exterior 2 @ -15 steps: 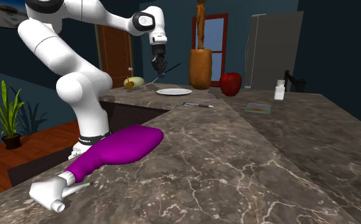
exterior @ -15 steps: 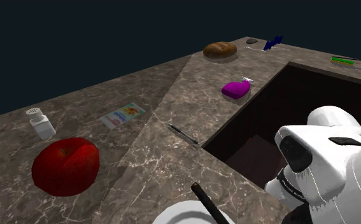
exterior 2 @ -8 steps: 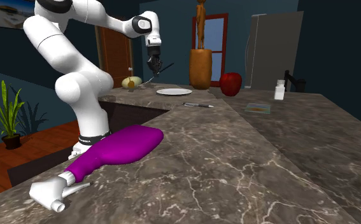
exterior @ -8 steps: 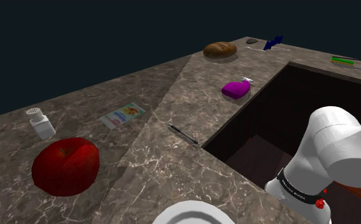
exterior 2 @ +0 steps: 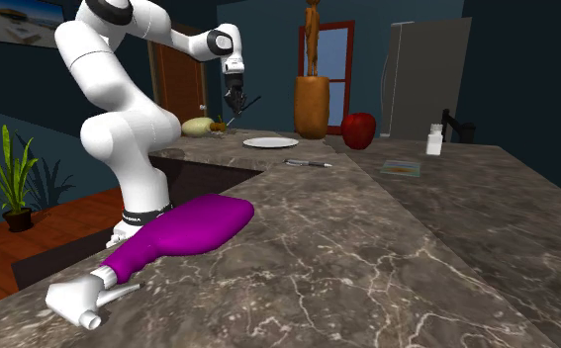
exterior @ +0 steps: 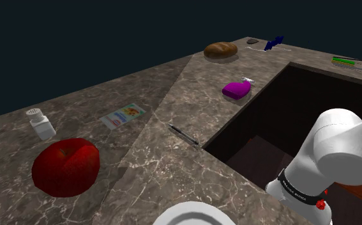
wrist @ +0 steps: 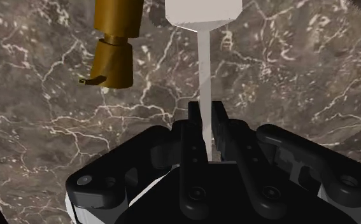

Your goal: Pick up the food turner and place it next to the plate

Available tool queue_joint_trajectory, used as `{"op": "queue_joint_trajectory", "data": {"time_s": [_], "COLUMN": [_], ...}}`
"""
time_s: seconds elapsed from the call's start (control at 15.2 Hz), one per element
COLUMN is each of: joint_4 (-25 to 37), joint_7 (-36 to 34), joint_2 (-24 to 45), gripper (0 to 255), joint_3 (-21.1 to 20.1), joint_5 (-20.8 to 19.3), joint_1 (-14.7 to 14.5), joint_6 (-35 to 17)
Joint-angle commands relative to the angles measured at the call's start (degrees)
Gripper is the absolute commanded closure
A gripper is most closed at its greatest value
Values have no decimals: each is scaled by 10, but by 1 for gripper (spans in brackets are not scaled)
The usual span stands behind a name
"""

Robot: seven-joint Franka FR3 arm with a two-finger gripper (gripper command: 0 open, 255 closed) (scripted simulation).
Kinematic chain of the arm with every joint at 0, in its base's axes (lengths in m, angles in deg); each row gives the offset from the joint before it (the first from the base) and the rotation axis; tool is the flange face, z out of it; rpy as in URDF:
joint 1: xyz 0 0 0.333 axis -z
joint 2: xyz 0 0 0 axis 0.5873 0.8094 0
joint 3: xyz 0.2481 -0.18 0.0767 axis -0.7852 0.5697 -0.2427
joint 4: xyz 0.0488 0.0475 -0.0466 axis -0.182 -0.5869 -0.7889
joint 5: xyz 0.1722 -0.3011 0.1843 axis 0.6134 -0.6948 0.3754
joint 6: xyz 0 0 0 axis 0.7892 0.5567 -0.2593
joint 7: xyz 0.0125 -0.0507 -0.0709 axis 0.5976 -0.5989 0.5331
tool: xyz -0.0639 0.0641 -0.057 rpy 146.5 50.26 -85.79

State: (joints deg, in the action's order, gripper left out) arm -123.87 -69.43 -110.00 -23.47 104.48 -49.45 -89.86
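Observation:
In the second exterior view my gripper (exterior 2: 233, 100) hangs above the far end of the counter, to the left of the white plate (exterior 2: 270, 142), shut on the food turner (exterior 2: 249, 102), whose dark handle juts out to the right. The wrist view has the black fingers (wrist: 192, 125) clasping the turner's thin pale shaft (wrist: 204, 60), and its flat pale blade (wrist: 202, 11) points away over the marble. In the shoulder view the plate's rim (exterior: 192, 214) sits at the bottom edge.
A brown bottle-shaped thing (wrist: 114, 48) lies on the marble near the blade. A pen (exterior: 183, 135), red apple (exterior: 66, 166), shaker (exterior: 41, 123), packet (exterior: 122, 116), purple spray bottle (exterior: 237, 89) and bread loaf (exterior: 221, 49) lie on the counter. A deep recess (exterior: 281, 121) opens beside the arm.
The arm has swung to the second exterior view's left, carrying the turner from above the plate to beyond its left side. The hand has left the shoulder view.

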Motion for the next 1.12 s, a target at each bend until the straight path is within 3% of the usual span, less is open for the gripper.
{"op": "queue_joint_trajectory", "data": {"time_s": [0.0, 0.79, 1.06], "joint_4": [1, -63, -63], "joint_7": [-5, 9, 9], "joint_2": [0, -13, -13], "gripper": [255, 255, 255], "joint_3": [-23, -77, -77], "joint_5": [5, 36, 36], "joint_1": [15, 34, 34], "joint_6": [-10, -89, -89]}}
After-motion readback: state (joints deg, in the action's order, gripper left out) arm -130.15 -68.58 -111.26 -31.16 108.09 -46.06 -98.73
